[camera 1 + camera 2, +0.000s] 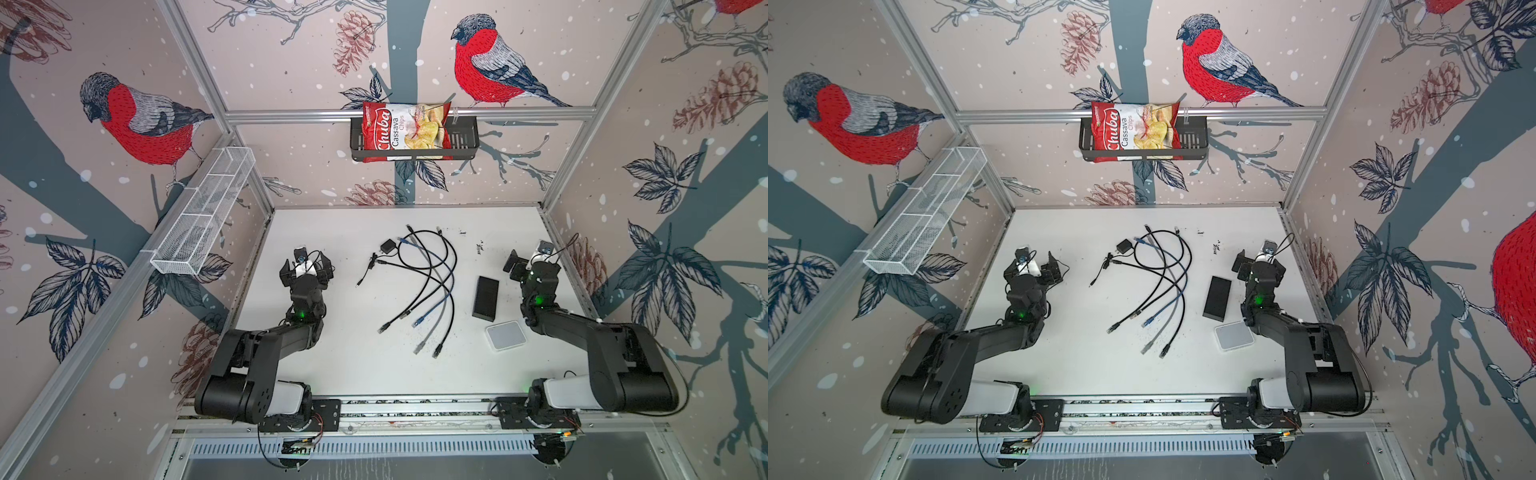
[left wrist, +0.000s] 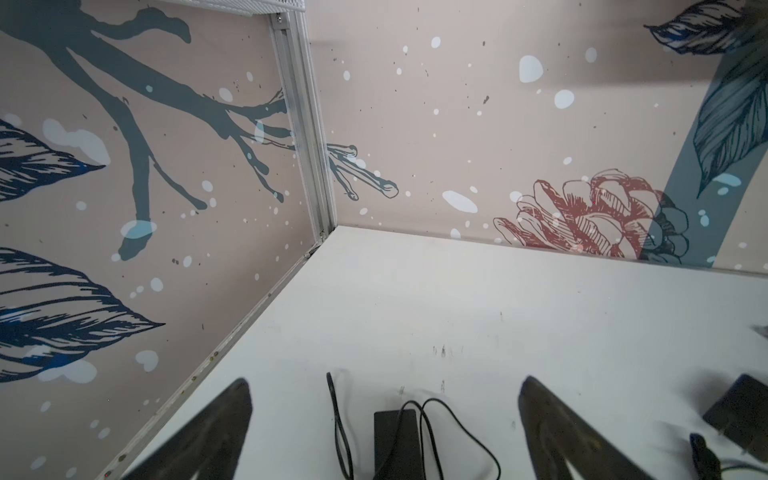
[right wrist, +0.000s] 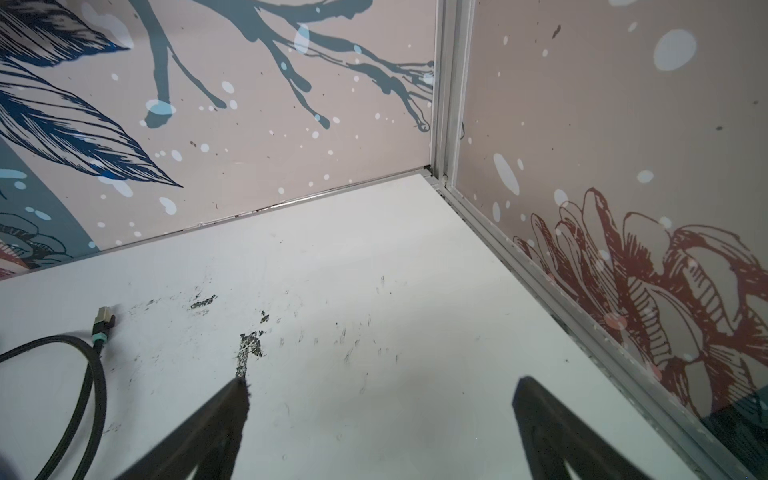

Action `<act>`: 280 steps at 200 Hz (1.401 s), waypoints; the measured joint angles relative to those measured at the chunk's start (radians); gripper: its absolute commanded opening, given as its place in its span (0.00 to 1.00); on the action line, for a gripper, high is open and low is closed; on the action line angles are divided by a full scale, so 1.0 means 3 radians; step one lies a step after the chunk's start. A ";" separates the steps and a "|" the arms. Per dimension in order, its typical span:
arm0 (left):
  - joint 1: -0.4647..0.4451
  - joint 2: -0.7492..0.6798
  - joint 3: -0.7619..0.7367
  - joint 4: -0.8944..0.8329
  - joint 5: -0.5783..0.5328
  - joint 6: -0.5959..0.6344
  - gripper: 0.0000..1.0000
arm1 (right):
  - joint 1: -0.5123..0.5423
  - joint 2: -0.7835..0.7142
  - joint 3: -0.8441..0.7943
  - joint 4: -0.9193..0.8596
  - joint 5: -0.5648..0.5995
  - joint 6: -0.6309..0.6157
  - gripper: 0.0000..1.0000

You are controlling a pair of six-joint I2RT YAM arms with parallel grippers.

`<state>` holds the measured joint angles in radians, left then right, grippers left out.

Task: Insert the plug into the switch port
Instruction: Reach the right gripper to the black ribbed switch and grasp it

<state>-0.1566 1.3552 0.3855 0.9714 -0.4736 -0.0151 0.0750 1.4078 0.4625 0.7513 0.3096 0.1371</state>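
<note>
- My left end effector (image 1: 306, 266) has its jaws wide apart and grips nothing. It sits well left of the switch (image 1: 485, 298), beyond the cables.
- My right end effector (image 1: 527, 258) is spread just as wide and also empty. It is near the switch's far right corner and clear of it.
- The cables (image 1: 444, 286) lie loose on the surface (image 1: 332, 353), just left of the switch. Their plugs (image 1: 437, 352) rest apart from it.

Ports on the black switch (image 1: 485, 298) are hidden from above, and a frame edge crops the adapter (image 2: 742, 409).
</note>
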 measured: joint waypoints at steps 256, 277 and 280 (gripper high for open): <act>-0.0384 -0.0763 0.0498 -0.2752 0.0565 -0.1273 0.98 | 0.0975 0.0178 0.1726 -0.3414 0.0440 0.1319 0.99; -0.0492 -0.0682 0.0593 -0.2847 0.0619 -0.1296 0.98 | 0.0968 0.0150 0.1712 -0.3581 0.0356 0.1394 0.99; -0.0505 -0.0669 0.0605 -0.2860 0.0623 -0.1300 0.99 | 0.0969 0.0144 0.1709 -0.3599 0.0338 0.1400 0.99</act>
<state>-0.3080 1.1545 0.5671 0.1135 -0.2867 -0.4049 0.3656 1.4509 0.9752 -0.3283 0.4110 0.5571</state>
